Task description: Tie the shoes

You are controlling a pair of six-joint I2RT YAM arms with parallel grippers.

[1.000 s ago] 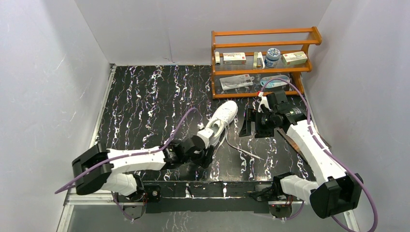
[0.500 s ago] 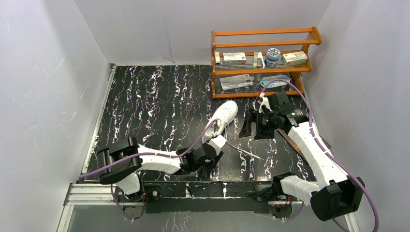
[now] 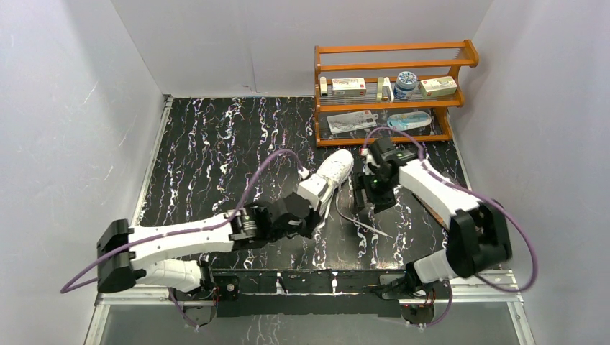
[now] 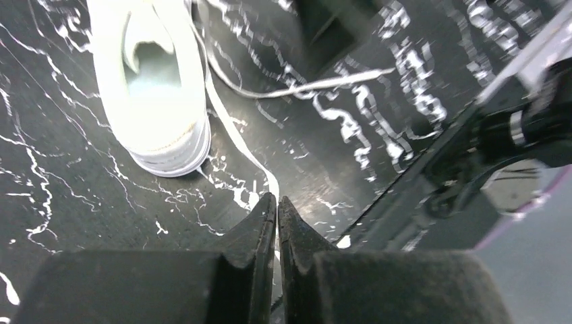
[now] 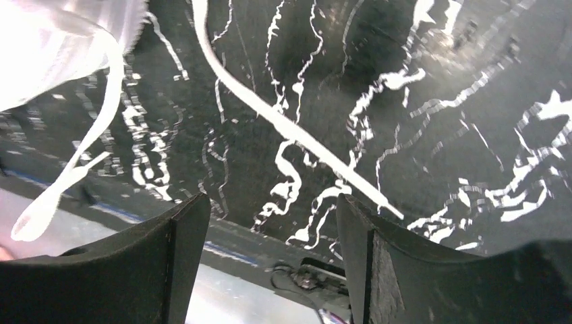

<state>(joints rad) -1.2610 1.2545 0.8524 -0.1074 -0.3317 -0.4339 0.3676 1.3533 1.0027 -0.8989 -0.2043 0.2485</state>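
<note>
The white sneaker (image 3: 334,171) lies on the black marbled table, toe toward the shelf. It shows at the top left of the left wrist view (image 4: 152,81), heel nearest. My left gripper (image 3: 312,214) is just in front of the heel. In its wrist view (image 4: 277,200) it is shut on a thin white lace (image 4: 236,138) that runs from the shoe down between the tips. My right gripper (image 3: 362,194) hangs open to the right of the shoe. In its wrist view (image 5: 271,202) the other lace (image 5: 290,135) lies flat on the table beyond the open fingers, untouched.
A wooden shelf (image 3: 392,93) with small boxes and a jar stands at the back right, close behind the right arm. The free lace trails on the table toward the front right (image 3: 368,227). The metal front rail (image 3: 324,277) runs along the near edge. White walls close in both sides.
My left gripper rose near the heel. My right arm swung left, bringing its open gripper closer to the shoe.
</note>
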